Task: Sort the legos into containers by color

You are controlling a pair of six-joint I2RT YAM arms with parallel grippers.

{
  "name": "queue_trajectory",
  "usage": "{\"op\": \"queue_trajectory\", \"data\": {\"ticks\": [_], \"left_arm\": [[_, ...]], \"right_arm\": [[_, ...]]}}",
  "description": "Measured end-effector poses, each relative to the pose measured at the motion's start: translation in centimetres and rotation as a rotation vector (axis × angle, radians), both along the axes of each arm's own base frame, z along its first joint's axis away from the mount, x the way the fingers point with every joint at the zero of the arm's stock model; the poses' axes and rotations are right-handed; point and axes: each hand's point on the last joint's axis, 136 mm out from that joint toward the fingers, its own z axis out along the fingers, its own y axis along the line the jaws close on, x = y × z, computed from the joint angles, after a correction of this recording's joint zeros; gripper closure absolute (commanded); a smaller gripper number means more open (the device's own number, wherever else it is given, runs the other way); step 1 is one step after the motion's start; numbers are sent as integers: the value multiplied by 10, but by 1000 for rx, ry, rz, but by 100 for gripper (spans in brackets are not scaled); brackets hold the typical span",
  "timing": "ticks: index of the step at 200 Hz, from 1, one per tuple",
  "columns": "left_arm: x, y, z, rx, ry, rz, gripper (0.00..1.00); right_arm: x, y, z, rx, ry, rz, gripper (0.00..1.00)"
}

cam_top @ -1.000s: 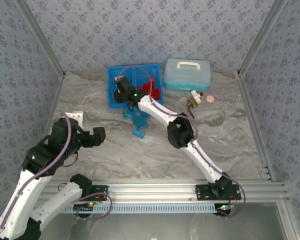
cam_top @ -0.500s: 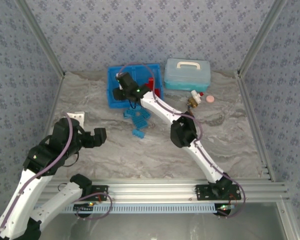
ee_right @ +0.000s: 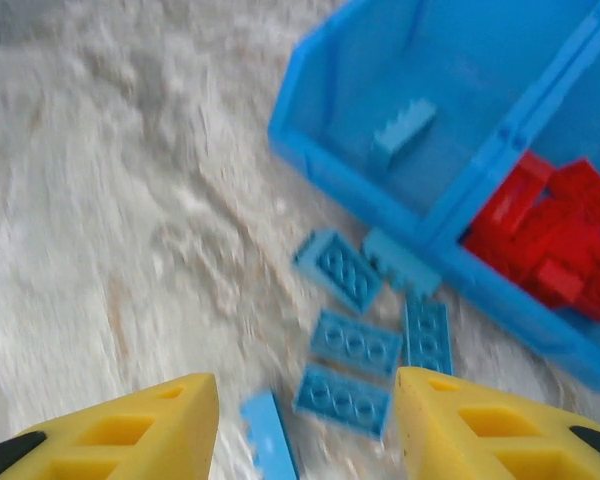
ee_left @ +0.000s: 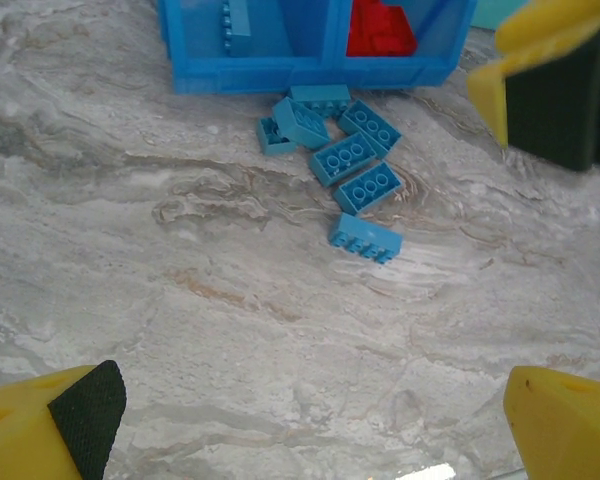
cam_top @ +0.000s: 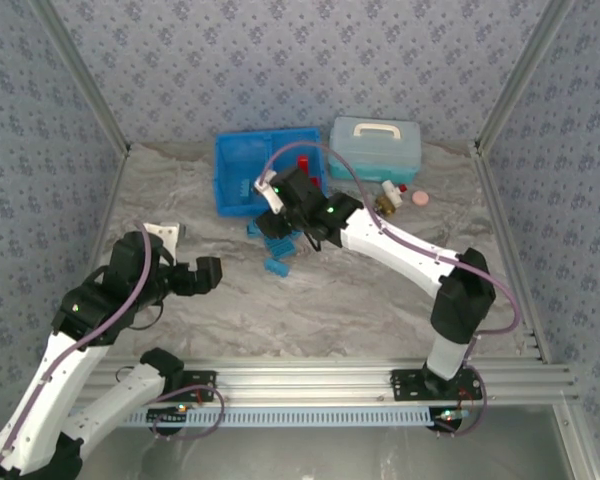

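I'm watching the blue tray (cam_top: 236, 165) sitting top centre overhead. The right wrist view is giving detail too small overhead: red legos (ee_right: 555, 235) filling its right compartment, one blue lego (ee_right: 400, 130) lying in the left. My right gripper (ee_right: 305, 430) is hovering half-spread, empty, above loose blue legos (ee_right: 355, 345); my left gripper (ee_left: 300, 430) is gaping wide, empty.

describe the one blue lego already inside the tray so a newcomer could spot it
Find the bright blue tray at the back of the table, beside the pale-blue lidded case. Look in the compartment away from the case, next to the red legos. The lone light blue lego lies there; the other blue legos lie outside on the table.
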Motion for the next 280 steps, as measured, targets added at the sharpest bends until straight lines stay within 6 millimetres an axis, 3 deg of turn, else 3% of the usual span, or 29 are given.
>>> {"op": "queue_trajectory", "data": {"ticks": [35,116,150,176,205,235,254,280], "left_arm": [[-2,-4,-5,-3,16,-24,1],[-1,-7,-14,0,40,-33,1],[-1,-7,-14,0,40,-33,1],[-1,-7,-14,1,40,-33,1],[1,-8,-15,3,46,-33,1],[2,-8,-15,4,45,-32,1],[2,-7,-15,7,43,-27,1],[4,-4,-14,19,33,-11,1]], "right_arm": [[-21,-18,-63,-142,90,61,42],[-34,-7,-156,-241,274,141,44],[-38,-7,-179,-265,321,151,47],[-38,-7,-189,-281,330,157,59],[-38,-7,-191,-282,331,160,73],[-39,0,-180,-247,333,171,75],[-36,9,-156,-191,316,174,75],[-19,32,-99,-61,249,145,74]]}}
